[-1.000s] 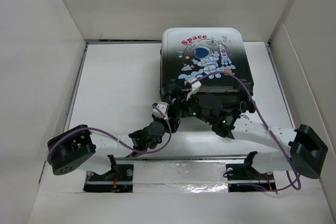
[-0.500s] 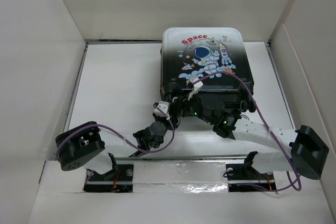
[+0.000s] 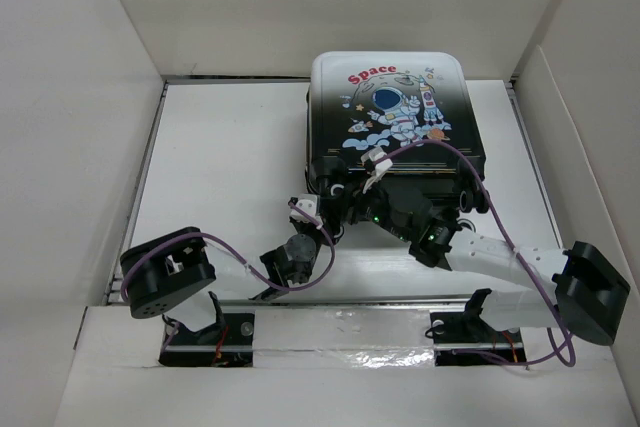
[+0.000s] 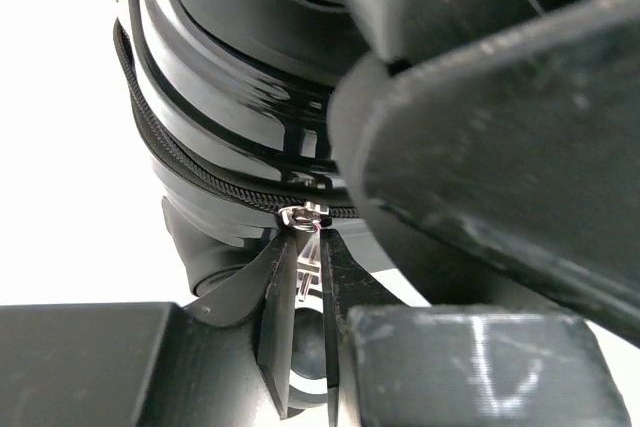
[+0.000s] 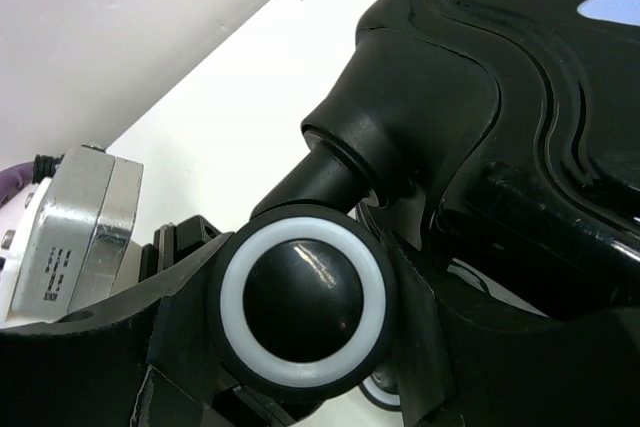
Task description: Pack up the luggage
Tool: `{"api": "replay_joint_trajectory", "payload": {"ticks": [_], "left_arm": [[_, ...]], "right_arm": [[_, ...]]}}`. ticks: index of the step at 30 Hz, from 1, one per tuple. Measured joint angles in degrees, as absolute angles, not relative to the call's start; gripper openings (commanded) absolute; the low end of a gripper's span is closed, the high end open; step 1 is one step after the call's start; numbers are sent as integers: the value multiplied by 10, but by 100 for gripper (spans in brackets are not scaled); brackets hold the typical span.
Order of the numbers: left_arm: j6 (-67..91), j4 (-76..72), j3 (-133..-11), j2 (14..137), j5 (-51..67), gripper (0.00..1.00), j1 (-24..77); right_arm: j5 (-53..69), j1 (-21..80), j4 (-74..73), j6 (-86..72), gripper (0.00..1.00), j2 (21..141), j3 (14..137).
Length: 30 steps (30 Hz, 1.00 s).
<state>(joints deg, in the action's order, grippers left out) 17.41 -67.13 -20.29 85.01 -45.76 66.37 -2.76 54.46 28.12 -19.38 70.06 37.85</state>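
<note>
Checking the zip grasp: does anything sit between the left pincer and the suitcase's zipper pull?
Nothing visible does. The left pincer is shut on the clear zipper pull of the suitcase. The right pincer, clasping a wheel, sits close beside it.

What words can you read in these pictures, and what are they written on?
"Space": red letters on the lid of the luggage, just above the astronaut.
Tiny print on the silver block in the right wrist view: too small to read.
Small marks on the cartoon rocket: too small to read.
Left wrist view: no writing.
</note>
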Motion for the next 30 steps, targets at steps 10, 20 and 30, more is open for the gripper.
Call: {"api": "replay_joint_trajectory", "payload": {"ticks": [10,20,30], "left_arm": [[178,-675,-173,823,-440,0,663],[193,-604,-135,674,-491,0,565],[195,-587,-135,651,-446,0,463]], "right_arm": [[-32,549,286,-192,0,657,341],[-10,565,178,-189,0,504,281],[27,568,147,-177,0,503,287]]}}
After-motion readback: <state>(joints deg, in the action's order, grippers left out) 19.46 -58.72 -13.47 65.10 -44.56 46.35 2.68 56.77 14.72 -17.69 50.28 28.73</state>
